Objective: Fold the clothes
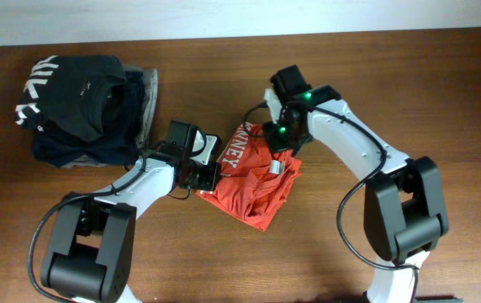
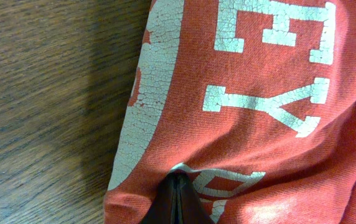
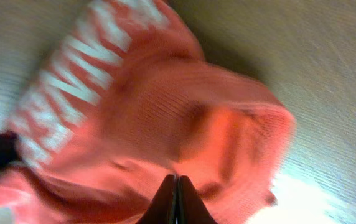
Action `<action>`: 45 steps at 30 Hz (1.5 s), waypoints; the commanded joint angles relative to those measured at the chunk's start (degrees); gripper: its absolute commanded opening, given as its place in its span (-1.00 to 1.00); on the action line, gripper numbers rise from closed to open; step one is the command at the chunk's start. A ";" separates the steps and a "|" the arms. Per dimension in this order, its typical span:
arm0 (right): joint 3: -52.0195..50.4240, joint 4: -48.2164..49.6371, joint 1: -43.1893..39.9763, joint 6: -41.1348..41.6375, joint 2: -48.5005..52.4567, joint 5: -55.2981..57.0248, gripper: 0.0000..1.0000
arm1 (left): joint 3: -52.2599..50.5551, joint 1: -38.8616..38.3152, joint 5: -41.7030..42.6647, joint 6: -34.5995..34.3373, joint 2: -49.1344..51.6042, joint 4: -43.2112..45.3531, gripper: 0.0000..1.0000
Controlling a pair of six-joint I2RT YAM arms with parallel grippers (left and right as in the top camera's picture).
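The clothes (image 1: 253,187), an orange-red T-shirt with white lettering, lie bunched on the wooden table near its middle. A small white patch (image 1: 276,168) shows on top. My left gripper (image 1: 209,172) sits at the shirt's left edge. In the left wrist view its fingertips (image 2: 178,177) are shut and pinch a fold of the printed cloth (image 2: 259,124). My right gripper (image 1: 281,145) is at the shirt's far edge. In the blurred right wrist view its fingers (image 3: 176,179) are pressed together in the orange fabric (image 3: 165,106).
A pile of dark garments (image 1: 89,109), the top one black with white letters, lies at the far left of the table. Bare wood (image 1: 442,93) surrounds the shirt on the right and front.
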 commanded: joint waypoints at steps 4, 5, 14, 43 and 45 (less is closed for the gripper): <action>-0.26 -3.37 -5.20 -4.04 -0.26 -1.44 -0.84 | -1.01 0.09 -2.67 -0.79 3.13 -0.92 -0.98; -0.26 -2.78 -5.29 -6.47 -0.26 -5.40 -0.53 | -1.01 0.09 -2.67 -0.79 3.13 -0.92 -0.98; -0.31 4.09 -4.70 -6.12 0.92 -15.87 -0.21 | 0.42 0.09 -0.24 -1.86 2.80 -0.98 -0.55; -0.24 -10.14 -7.58 -7.08 -1.31 -5.57 -0.63 | 1.42 0.15 -0.26 -2.47 2.78 -1.42 -0.66; -0.24 -10.23 -7.58 -7.10 -1.60 -6.45 -0.25 | 2.08 0.15 -0.24 -2.47 2.60 -1.95 -0.52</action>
